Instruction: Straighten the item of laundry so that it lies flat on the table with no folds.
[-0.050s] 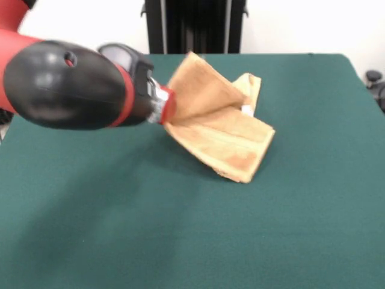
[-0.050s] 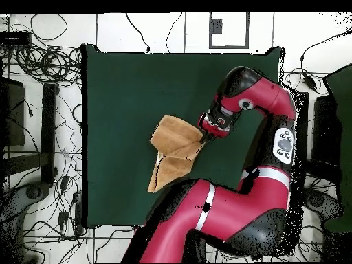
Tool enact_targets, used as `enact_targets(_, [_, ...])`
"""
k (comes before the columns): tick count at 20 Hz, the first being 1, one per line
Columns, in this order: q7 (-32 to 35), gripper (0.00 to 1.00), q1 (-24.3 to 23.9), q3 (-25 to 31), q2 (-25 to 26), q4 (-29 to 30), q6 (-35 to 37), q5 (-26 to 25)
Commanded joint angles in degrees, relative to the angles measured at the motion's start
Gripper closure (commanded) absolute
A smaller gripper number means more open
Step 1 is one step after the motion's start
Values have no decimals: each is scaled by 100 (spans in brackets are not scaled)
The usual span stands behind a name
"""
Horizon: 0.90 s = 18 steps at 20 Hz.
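Note:
The item of laundry point(image 1: 222, 135), a tan-orange towel, sits crumpled and folded over itself on the green table point(image 1: 180, 235). One part is pulled up into a tent-like ridge, and a small white tag point(image 1: 246, 110) shows near its right side. My gripper point(image 1: 167, 108) is at the towel's left edge, shut on the raised fold. Seen from overhead, the towel point(image 2: 175, 148) lies near the middle of the table point(image 2: 117, 89), with the gripper point(image 2: 204, 136) at its right edge. The towel's fold hides the fingertips.
My arm's large red and black links point(image 2: 213, 213) hang over the table's bottom part in the overhead view. Cables and dark equipment point(image 2: 41, 117) surround the table on the floor. A black stand point(image 1: 192, 24) rises behind the far edge.

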Motion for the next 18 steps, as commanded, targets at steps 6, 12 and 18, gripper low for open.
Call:
enact_targets(6, [-11,100,-127,-320,-142,-1289,1350,-933])
enact_targets(12, [-78,100,-71,-362,-156,-1594,1471,-1118])
enact_targets(18, [-91,100,-89,-321,2,-1835,1425,-1104])
